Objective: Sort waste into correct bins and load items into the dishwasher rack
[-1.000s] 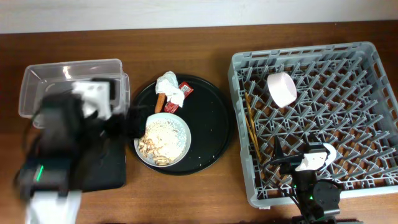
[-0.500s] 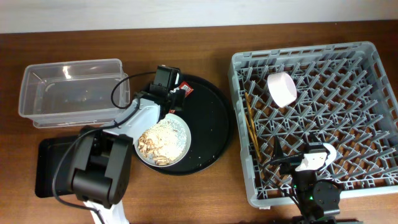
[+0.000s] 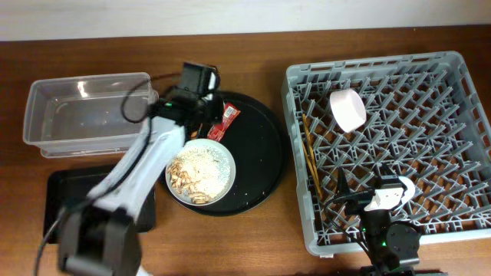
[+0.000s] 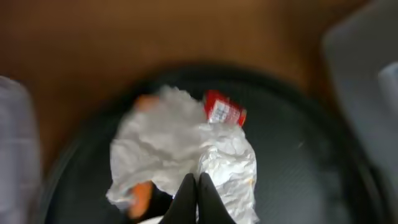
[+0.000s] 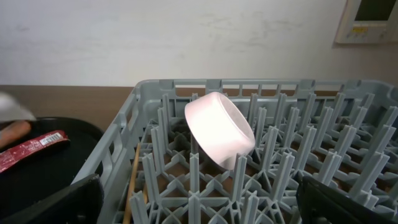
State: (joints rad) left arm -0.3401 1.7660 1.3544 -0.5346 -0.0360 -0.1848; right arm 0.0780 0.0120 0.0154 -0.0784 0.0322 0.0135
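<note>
In the left wrist view my left gripper [image 4: 196, 185] is shut, its black fingertips pinched together on the crumpled white napkin [image 4: 186, 146]. The napkin is held above the round black tray [image 4: 298, 162], over the orange-brown food stick [image 4: 142, 196], with the red packet [image 4: 224, 112] just behind it. From overhead the left gripper [image 3: 202, 113] covers the napkin. A white bowl [image 3: 201, 170] of rice and brown scraps sits in front. My right gripper [image 5: 199, 211] stands open over the grey dishwasher rack [image 3: 453, 92], which holds a pale cup [image 5: 219, 134] on its side and the chopsticks [image 3: 311, 157].
The clear tub [image 3: 84, 115] stands at the back left. The shallow black tray [image 3: 65, 195] lies in front of it, partly under my left arm. The right arm's base [image 3: 387, 238] is at the rack's front edge.
My left arm swung from over the shallow black tray to the back of the round tray. Its jaws went from wide open to shut on the napkin. The right arm stayed still.
</note>
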